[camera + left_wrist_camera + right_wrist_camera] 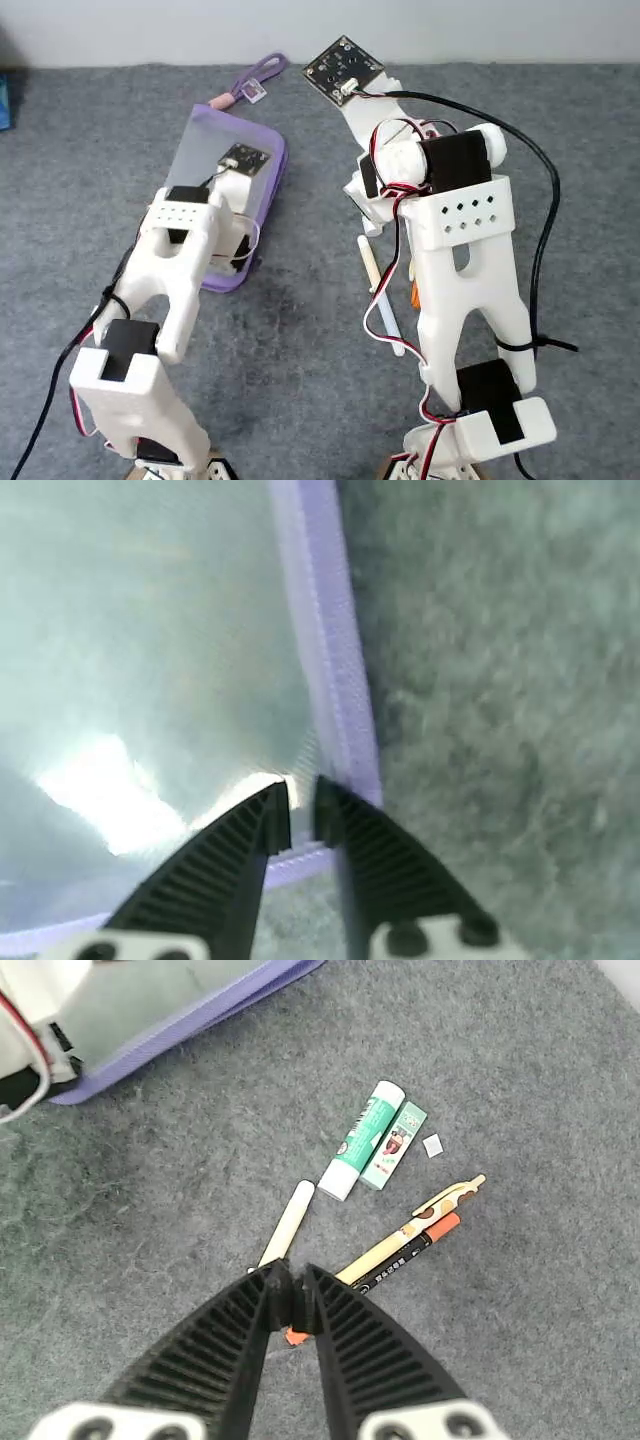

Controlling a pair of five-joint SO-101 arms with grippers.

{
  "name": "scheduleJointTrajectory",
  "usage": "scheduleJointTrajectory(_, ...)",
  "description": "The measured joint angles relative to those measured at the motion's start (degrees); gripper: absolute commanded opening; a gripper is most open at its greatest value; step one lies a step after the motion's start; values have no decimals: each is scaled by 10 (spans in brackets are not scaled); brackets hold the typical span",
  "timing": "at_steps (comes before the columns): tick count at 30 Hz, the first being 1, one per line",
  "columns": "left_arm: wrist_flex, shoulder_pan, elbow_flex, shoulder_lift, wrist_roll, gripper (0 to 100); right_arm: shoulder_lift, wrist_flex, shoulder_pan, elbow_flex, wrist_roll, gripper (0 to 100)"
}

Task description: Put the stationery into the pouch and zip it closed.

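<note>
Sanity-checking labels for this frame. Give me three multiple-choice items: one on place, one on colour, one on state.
1. Where is the stationery?
A inside the pouch
B on the grey mat
C in a tray

2. What colour is the pouch trim?
A purple
B red
C yellow

3. How is the right hand?
A wide open
B shut, empty
C gripping a pen

Answers:
1 B, the pieces lie loose on the mat, outside the pouch.
2 A, its zip edge is purple.
3 B, its fingers are together above the pens, with nothing between them.
</note>
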Motion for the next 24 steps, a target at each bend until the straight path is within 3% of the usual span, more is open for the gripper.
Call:
scheduleJointTrajectory(5, 16, -40, 23, -4, -38, 16, 0, 0, 0, 0, 0, 9)
scheduleJointTrajectory(15, 105, -185, 24, -9, -123, 15, -22, 0, 0, 0, 0, 9)
scheduleJointTrajectory(19, 167, -191, 8, -46, -126, 15, -24, 0, 0, 0, 0, 9)
scheduleJointTrajectory(24, 193, -131, -70, -158, -124, 17, -24, 0, 0, 0, 0, 9)
